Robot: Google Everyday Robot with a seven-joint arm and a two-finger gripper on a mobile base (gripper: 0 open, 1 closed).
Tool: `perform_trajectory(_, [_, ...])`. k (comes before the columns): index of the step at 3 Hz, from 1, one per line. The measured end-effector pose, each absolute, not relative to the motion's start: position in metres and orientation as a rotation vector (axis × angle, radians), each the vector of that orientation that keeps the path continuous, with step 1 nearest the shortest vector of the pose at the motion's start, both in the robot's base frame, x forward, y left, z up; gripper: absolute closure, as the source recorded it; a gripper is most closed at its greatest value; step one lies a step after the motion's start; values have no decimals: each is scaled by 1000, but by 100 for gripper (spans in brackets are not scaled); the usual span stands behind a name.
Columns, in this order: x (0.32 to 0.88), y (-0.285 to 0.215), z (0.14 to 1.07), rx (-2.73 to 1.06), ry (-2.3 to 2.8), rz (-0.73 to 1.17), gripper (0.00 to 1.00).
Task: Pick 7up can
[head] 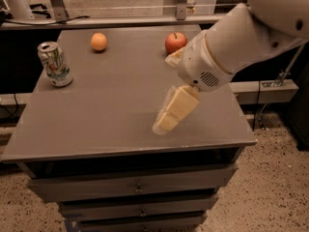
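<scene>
Hanging over the right half of the bench [111, 110], the gripper [165, 93] sits well apart from the 7up can [55, 64], which stands upright near the back left corner, close to the left edge. That gap is where trouble could come from. A long sideways sweep that meets the can with one finger instead of straddling it would probably tip it or push it off the near edge, since it is light, narrow at the base and smooth-sided. Closing too high, on the rim, could let it slip out. The apple [176, 42] lies just beside the upper finger and may roll if brushed as the arm [241, 37] swings left. The orange [99, 41] stands back from the can and looks less at risk. The fingers [176, 108] appear spread wide, one low over the bench and one up by the apple, gripping nothing and seemingly touching nothing.
</scene>
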State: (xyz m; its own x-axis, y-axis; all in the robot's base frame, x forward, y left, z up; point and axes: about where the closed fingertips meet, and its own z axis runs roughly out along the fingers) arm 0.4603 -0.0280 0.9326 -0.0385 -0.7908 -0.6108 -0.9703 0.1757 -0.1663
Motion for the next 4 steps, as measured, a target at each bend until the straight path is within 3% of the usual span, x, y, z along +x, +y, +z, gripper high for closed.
perform_trajectory(2, [487,118,880,-1538,1700,829,0])
perform_trajectory(4, [499,131,879,-1550,1635,825,0])
